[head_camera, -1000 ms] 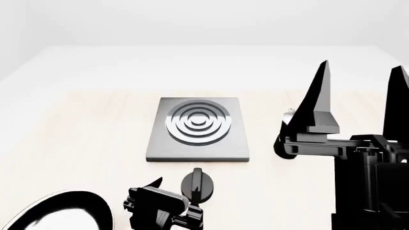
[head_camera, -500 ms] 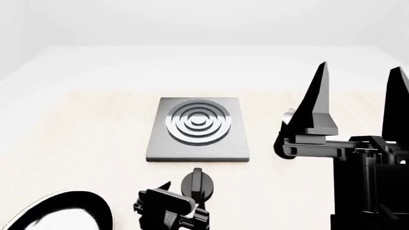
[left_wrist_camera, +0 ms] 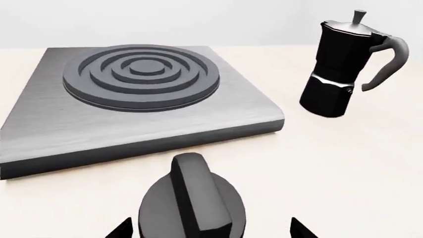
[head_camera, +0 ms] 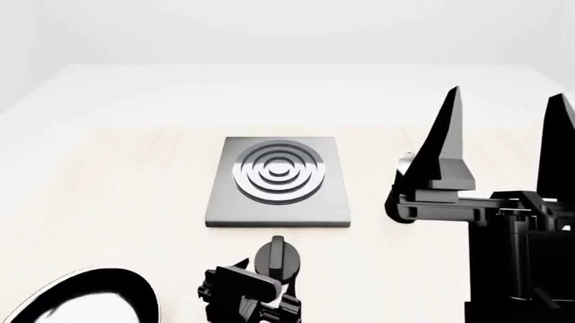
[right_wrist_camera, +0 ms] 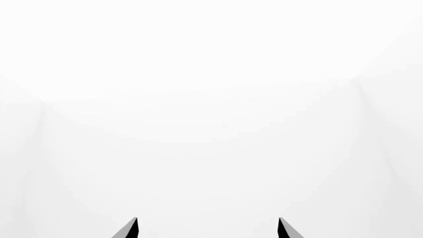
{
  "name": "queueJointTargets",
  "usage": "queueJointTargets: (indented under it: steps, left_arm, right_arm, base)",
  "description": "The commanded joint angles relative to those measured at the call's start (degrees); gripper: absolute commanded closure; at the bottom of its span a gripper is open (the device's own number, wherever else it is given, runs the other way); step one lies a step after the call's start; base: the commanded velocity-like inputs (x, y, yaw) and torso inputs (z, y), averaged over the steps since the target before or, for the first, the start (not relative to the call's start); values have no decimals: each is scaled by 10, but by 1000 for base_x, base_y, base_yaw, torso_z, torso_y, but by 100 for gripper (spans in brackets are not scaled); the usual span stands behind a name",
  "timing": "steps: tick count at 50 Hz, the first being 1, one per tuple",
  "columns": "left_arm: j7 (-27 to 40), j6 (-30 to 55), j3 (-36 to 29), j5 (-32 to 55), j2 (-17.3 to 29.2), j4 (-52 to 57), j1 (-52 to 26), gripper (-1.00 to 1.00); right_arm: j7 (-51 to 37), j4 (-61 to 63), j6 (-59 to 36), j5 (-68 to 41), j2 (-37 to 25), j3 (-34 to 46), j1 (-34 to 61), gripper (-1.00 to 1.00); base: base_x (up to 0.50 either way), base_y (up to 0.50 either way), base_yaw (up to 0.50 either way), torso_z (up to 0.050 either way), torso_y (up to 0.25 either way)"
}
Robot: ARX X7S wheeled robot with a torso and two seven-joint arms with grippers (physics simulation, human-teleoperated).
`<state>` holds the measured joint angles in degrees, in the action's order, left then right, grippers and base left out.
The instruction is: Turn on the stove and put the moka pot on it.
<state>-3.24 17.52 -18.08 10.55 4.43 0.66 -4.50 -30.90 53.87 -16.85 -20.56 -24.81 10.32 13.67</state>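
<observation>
The stove point(head_camera: 277, 182) is a grey square plate with a ring burner point(head_camera: 277, 171) mid-table; it also shows in the left wrist view point(left_wrist_camera: 142, 94). Its round black knob point(head_camera: 279, 260) sits just in front of it. My left gripper point(head_camera: 260, 286) is open just in front of the knob point(left_wrist_camera: 193, 201), fingertips point(left_wrist_camera: 122, 229) either side of it, not touching. The moka pot point(left_wrist_camera: 343, 64) stands upright to the stove's right; in the head view only a sliver point(head_camera: 407, 161) shows behind my right arm. My right gripper point(head_camera: 503, 124) is open, raised, pointing up, empty point(right_wrist_camera: 206, 227).
A black frying pan point(head_camera: 81, 299) lies at the front left corner of the head view. The pale wooden table point(head_camera: 117, 202) stretches left of the stove. The right arm's black body point(head_camera: 516, 256) blocks the front right.
My left gripper has moved right and forward, closing in on the knob until its fingers flank it. The right arm, stove and moka pot have not moved.
</observation>
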Motion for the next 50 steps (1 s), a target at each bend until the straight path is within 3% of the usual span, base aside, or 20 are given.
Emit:
queueJointTargets:
  steps: [1,50]
  left_arm:
    - [4,-5,-12,8,1,-22,-16,-100]
    - [1,-60,-52,47,-5,-168,-89,-100]
  right_arm:
    - [-2,-2,4,0,-2,2,-2,-100]
    - [-13,4,3,-5,-13,12,5,-100]
  base:
    - [0,0,0,0,0]
    - [0,0,0,0,0]
